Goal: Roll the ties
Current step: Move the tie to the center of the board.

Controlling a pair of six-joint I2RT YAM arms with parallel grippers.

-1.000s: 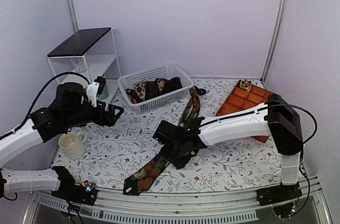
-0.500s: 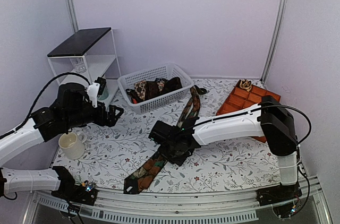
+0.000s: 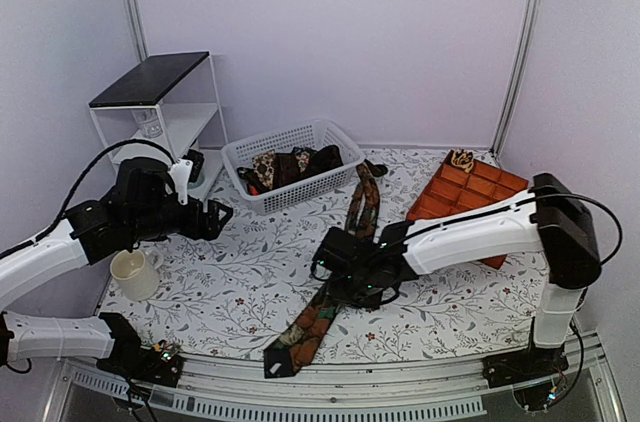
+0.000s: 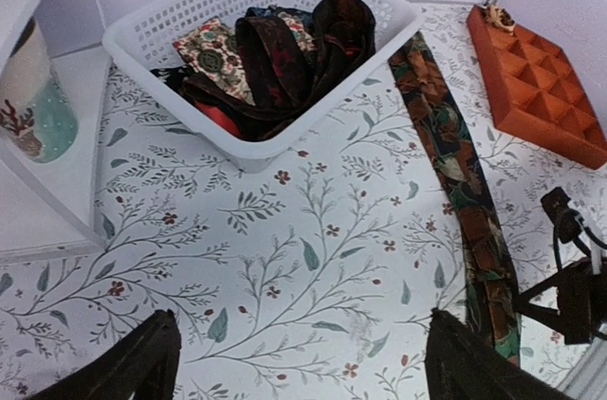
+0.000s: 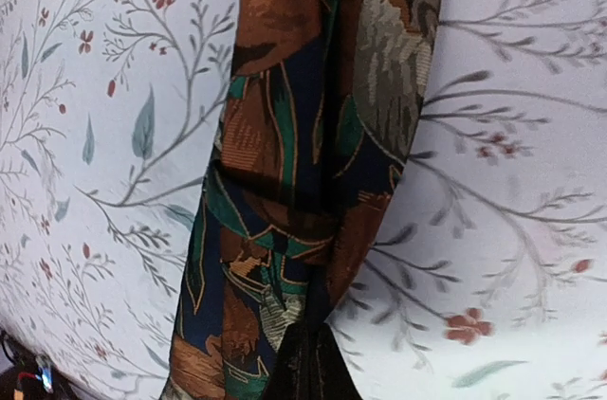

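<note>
Because the tie is thin, soft cloth, I judge that it is very light and has no stiffness at all. It will fold, twist and slide on the table instead of keeping a shape. It lies flat in a long diagonal line, with the narrow end near the white basket and the wider end close to the front edge of the table.

The right gripper is pressed together on it about in the middle of its length. In the right wrist view the cloth gathers into small wrinkles where the dark fingertips pinch it. The left gripper hangs above the table on the left side, with its fingers spread wide and nothing between them.

For rolling, I think a hold at one end is better, because a pinch in the middle only makes the cloth bunch. The smooth weave is probably slippery, so a roll can open again if nothing presses it.

The wider end is near the front edge and could slip off there. The open room is between the two arms, in front of the basket. The orange tray is just beside the right arm, and the mug is near the left arm. The other ties are heaped in the basket.
</note>
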